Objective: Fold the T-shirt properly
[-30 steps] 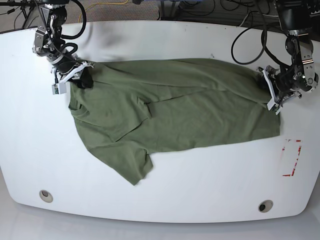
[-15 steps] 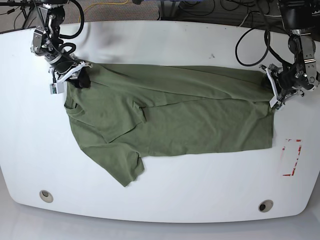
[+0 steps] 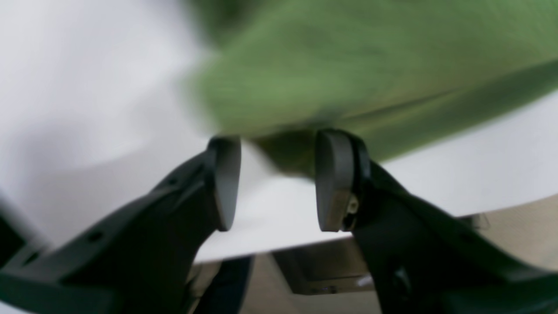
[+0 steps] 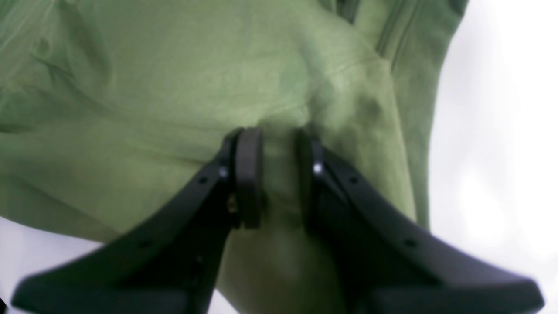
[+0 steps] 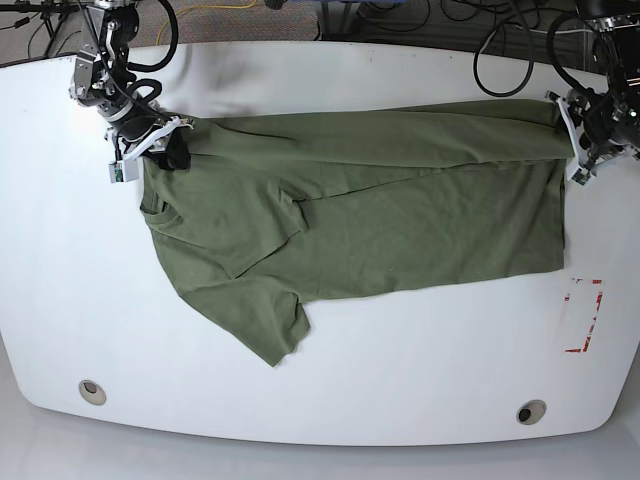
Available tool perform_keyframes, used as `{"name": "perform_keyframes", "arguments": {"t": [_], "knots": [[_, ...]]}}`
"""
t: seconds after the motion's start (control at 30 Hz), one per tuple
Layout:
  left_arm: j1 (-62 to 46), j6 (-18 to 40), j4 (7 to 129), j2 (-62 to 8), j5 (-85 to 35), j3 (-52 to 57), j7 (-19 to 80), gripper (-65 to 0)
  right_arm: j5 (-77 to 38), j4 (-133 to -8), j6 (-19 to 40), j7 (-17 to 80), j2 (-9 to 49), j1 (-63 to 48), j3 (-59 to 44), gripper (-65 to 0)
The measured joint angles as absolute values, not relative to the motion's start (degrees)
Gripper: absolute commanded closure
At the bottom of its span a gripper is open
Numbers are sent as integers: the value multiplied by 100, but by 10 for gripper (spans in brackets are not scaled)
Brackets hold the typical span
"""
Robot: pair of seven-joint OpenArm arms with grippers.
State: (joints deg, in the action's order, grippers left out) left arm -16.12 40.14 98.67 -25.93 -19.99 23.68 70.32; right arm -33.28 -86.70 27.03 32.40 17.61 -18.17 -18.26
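The olive-green T-shirt lies across the white table, folded lengthwise, with its far edge pulled straight between my two grippers. A sleeve points toward the front left. My right gripper is at the view's left, shut on a bunch of cloth at the shoulder; the right wrist view shows the T-shirt pinched in the right gripper. My left gripper holds the hem corner at the far right. In the blurred left wrist view the left gripper has a fold of the T-shirt at its tips, jaws fairly wide.
A red-marked rectangle sits on the table at the right, just beyond the shirt's hem. Two round holes lie near the front edge. Cables run behind the far edge.
The left gripper has moved up and to the right with the hem corner. The whole shirt has shifted right and its far edge is now tauter. The right gripper has barely moved.
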Motion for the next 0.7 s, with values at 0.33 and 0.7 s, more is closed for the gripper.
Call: {"name": "perform_keyframes", "arguments": {"t": [0.33, 0.7], "knots": [[-1487, 3997, 10838, -2580, -2045, 2626, 7347, -247, -3170, -9011, 2635, 3522, 1758, -1833, -1787, -138], [-976, 3997, 10866, -2368, -2086, 2838, 7717, -247, -3083, -9758, 2552, 4215, 1732, -1903, -1796, -138]]}}
